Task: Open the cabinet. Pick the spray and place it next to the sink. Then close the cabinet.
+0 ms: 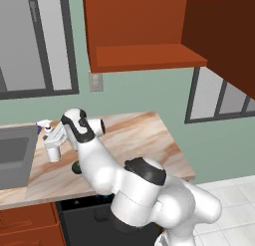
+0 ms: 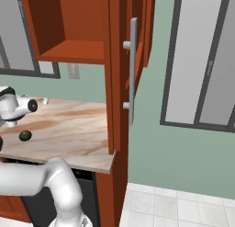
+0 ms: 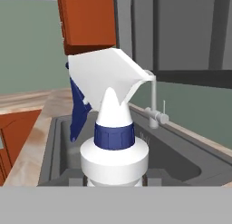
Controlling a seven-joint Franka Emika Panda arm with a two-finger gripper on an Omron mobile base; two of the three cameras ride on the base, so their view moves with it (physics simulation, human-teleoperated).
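gripper pinching spray bottle | left of frame, just beside sink | cabinet open

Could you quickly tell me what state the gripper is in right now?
Gripper: shut on the spray, beside the sink.

Glossy white rounded arm segments joined by dark black joints, thick and bulbous in shape.

Marbled counter (green ball atop)
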